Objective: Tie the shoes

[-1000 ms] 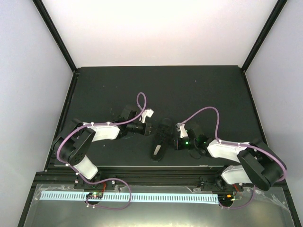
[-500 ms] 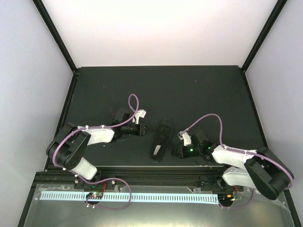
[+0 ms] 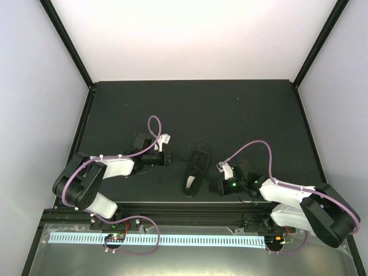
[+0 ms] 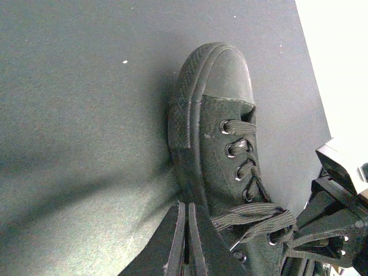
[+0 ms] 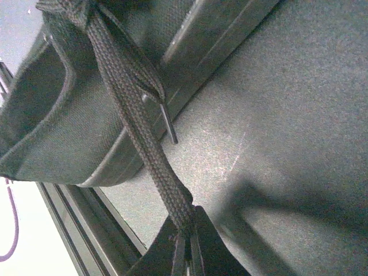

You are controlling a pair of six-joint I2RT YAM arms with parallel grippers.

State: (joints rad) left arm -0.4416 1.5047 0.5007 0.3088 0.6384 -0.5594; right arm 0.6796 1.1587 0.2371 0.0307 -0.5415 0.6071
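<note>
At left, finds the left gripper (image 4: 184,224): dark flat fingers pressed together, nothing visible between them, tips near the left side of the shoe (image 4: 213,144). Toward the near middle of the matte, finely speckled table mat (image 3: 230,109), shows that shoe lying with its smooth rounded toe cap pointing far: black canvas, ribbed rubber sidewall, metal eyelets, pale lining. At right, finds the right gripper (image 5: 185,247) clamped shut on a flat woven black lace (image 5: 138,121) running straight from shoe to fingertips, with a stiff aglet (image 5: 169,123) beside it.
</note>
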